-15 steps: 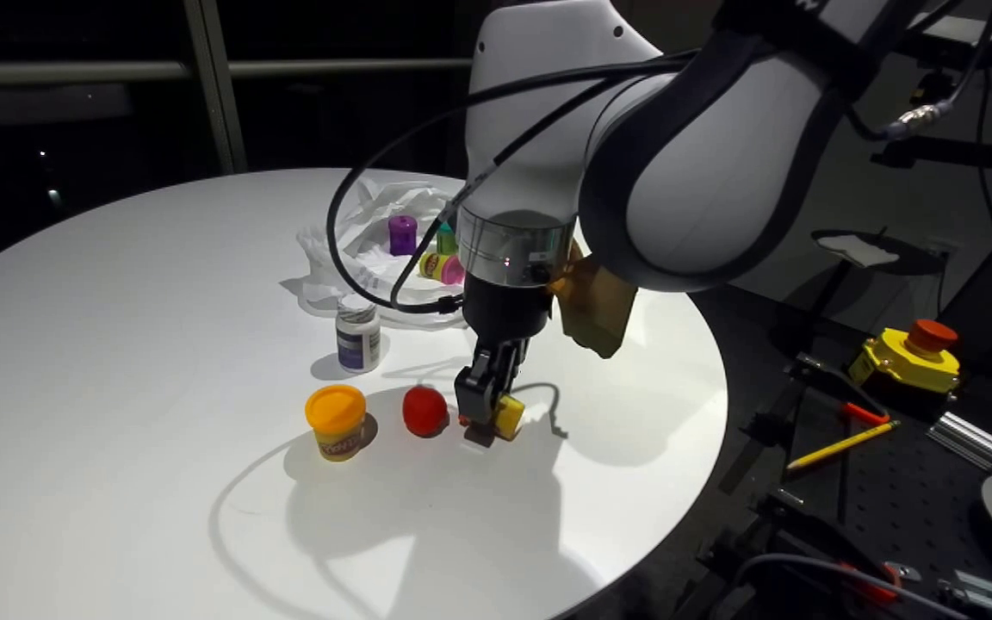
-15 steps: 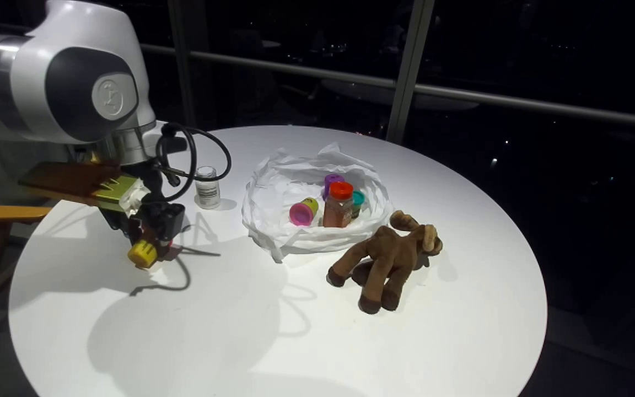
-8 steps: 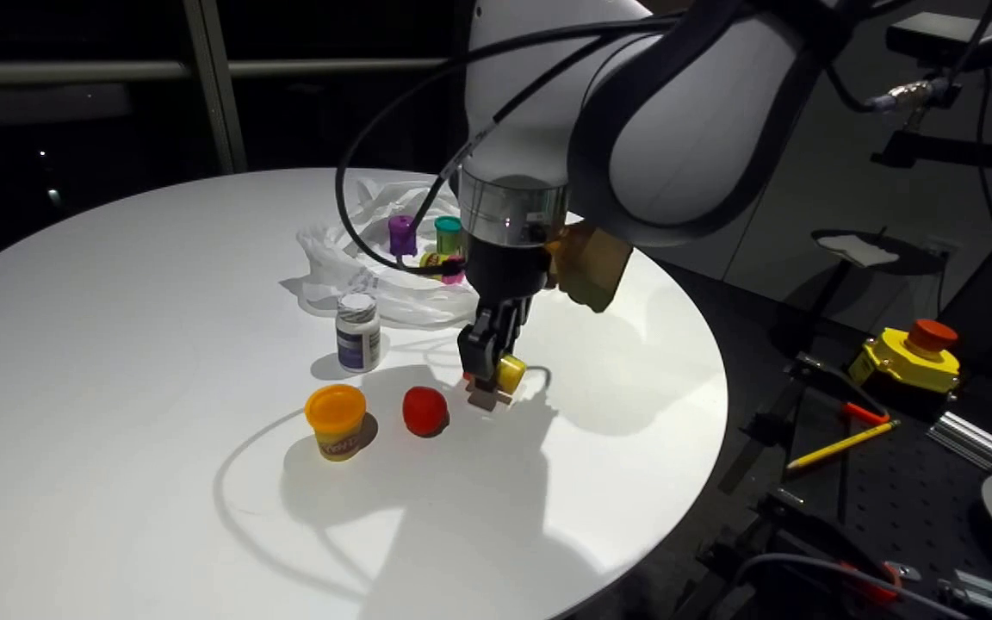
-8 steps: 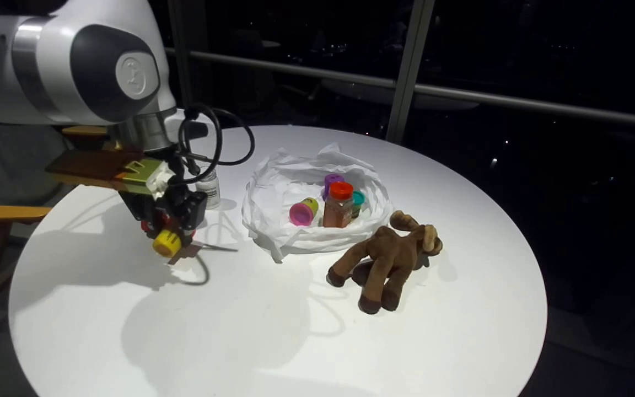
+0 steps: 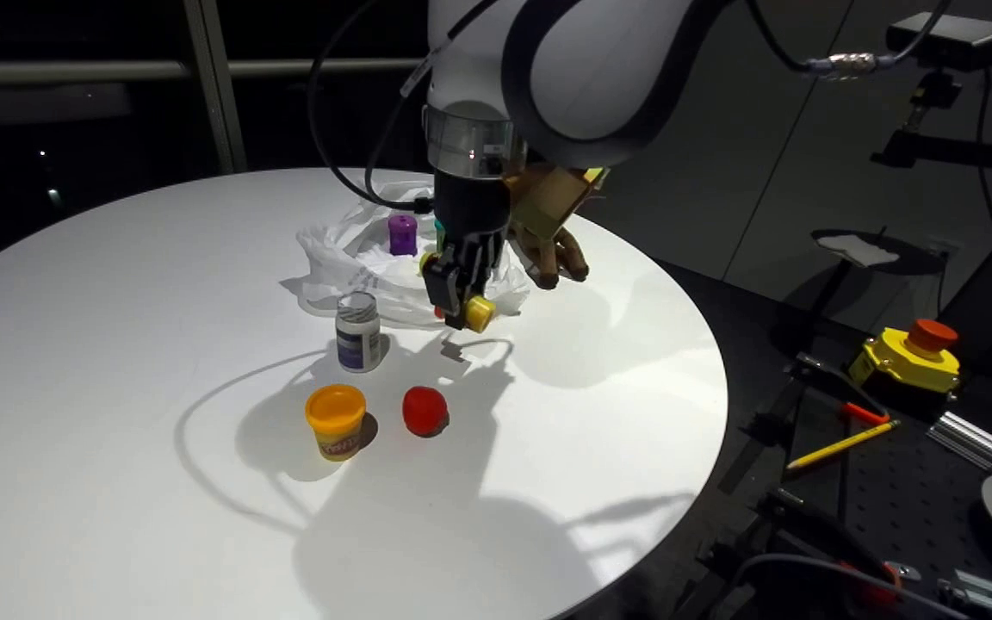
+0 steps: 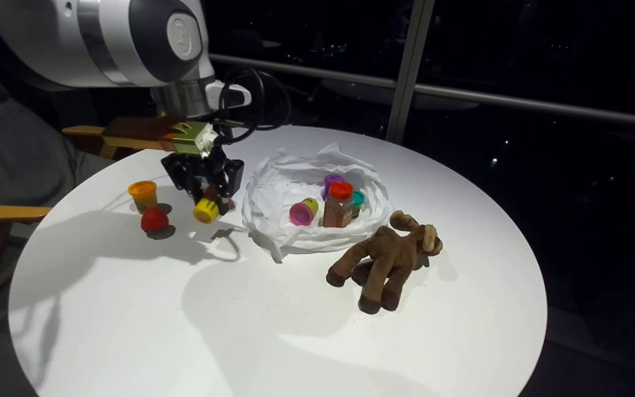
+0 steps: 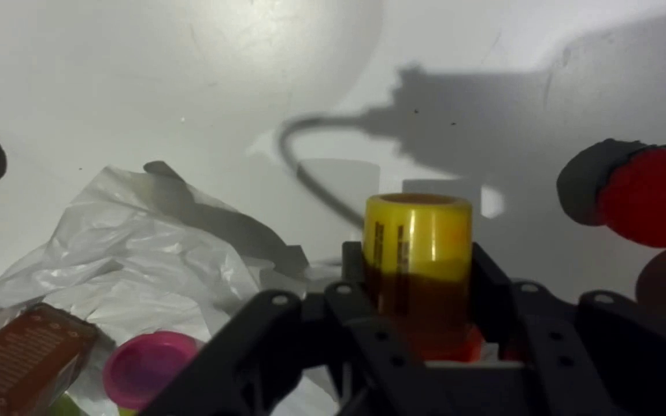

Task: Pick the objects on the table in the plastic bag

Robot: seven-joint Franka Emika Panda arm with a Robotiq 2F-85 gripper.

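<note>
My gripper (image 6: 213, 199) is shut on a yellow tub with a red lid (image 6: 206, 211), held tilted above the table beside the bag. In the wrist view the tub (image 7: 418, 242) sits between both fingers. The white plastic bag (image 6: 270, 204) lies spread open. In it are a purple tub (image 6: 333, 183), a pink-lidded tub (image 6: 302, 214), a red-lidded jar (image 6: 338, 212) and a teal-lidded tub (image 6: 357, 201). On the table stand an orange tub (image 5: 337, 422), a red strawberry-like object (image 5: 424, 410) and a white bottle (image 5: 358, 331). A brown plush animal (image 6: 389, 253) lies beside the bag.
The round white table's edge (image 5: 703, 482) curves around the scene. A chair (image 6: 9, 212) stands beside it in an exterior view. A yellow box with a red button (image 5: 909, 362) and a pencil (image 5: 845, 445) lie off the table. A cable loops from the wrist (image 6: 262, 105).
My gripper has moved toward the bag and risen, with the yellow tub held in it. The orange tub and red object now show in both exterior views. The other objects stay put.
</note>
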